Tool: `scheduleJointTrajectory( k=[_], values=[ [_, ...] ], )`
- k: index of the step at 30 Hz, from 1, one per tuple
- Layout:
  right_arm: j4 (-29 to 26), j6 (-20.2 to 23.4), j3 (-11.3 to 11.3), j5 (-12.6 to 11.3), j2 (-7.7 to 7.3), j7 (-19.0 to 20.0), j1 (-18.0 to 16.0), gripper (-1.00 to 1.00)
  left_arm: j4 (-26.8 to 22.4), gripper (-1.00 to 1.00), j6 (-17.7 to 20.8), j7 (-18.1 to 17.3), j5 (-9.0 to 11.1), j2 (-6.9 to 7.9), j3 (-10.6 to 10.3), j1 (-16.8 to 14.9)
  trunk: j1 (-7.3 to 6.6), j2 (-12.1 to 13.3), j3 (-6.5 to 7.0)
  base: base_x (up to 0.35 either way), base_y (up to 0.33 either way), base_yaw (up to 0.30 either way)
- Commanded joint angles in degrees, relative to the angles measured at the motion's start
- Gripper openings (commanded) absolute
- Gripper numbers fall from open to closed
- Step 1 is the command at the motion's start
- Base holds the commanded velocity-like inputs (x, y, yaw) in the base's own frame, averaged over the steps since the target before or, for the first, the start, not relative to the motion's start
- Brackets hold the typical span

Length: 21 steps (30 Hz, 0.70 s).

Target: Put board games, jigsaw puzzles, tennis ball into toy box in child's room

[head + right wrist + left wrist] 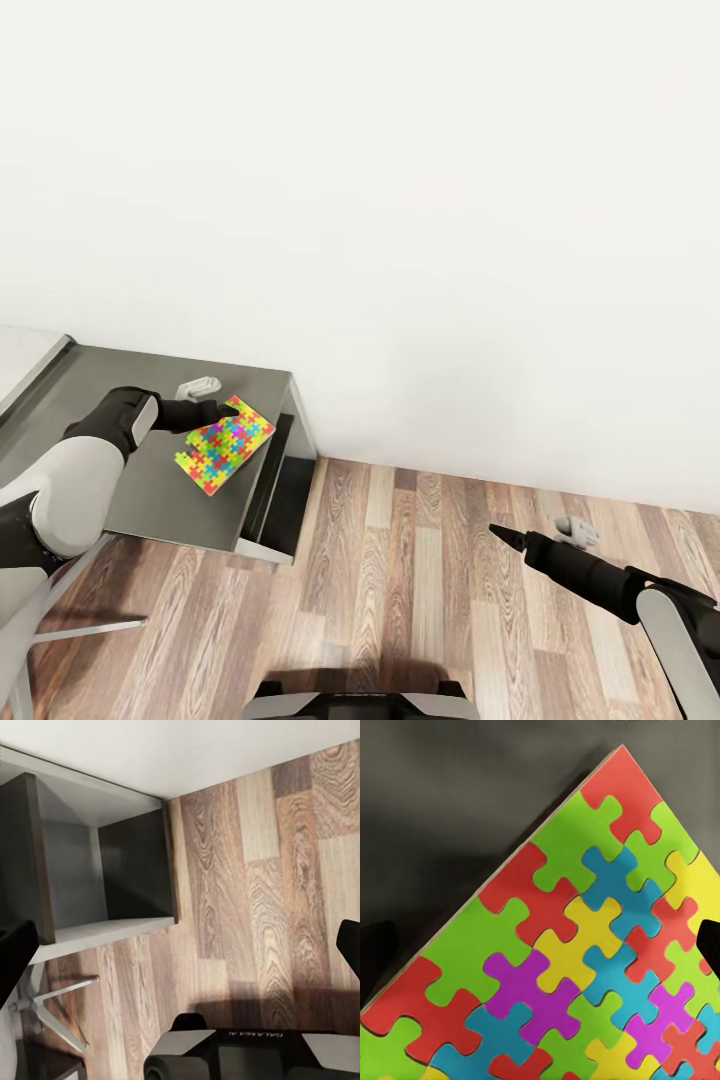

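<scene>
- Puzzle (225, 443) lies flat on the dark desk wing (150, 500), near its right edge.
- Left gripper (222, 410) at its far corner; jaws spread, gripping nothing.
- Right gripper (497, 531) over floor; jaws spread.
- Risk: thin board slides off instead of lifting.

Just ahead of the left fingers (225, 408), the jigsaw puzzle (224, 444) looks like smooth, matt printed card (a pale raw edge shows along its side), lying on a dark grey surface (150, 490) with a dull satin sheen. Beneath the right fingers (498, 532), the floor (420, 590) is grained wood plank, faintly glossy.
</scene>
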Motion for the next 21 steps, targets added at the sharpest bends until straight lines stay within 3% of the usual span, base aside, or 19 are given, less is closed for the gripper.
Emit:
scheduleJointTrajectory(
  k=[1, 21],
  values=[
    [-0.04, 0.31, -0.09, 0.41, 0.03, 0.51, -0.04, 1.00, 1.26, 1.00, 0.37, -0.41, -0.58, -0.03, 0.47, -0.01, 0.05, -0.07, -0.09, 0.000, 0.000, 0.000],
    [-0.01, 0.26, -0.10, -0.05, 0.26, 0.44, -0.04, 1.00, 1.26, 1.00, 0.37, -0.41, -0.58, 0.09, 0.63, -0.01, 0.05, -0.07, -0.09, 0.000, -0.050, 0.000]
  ],
)
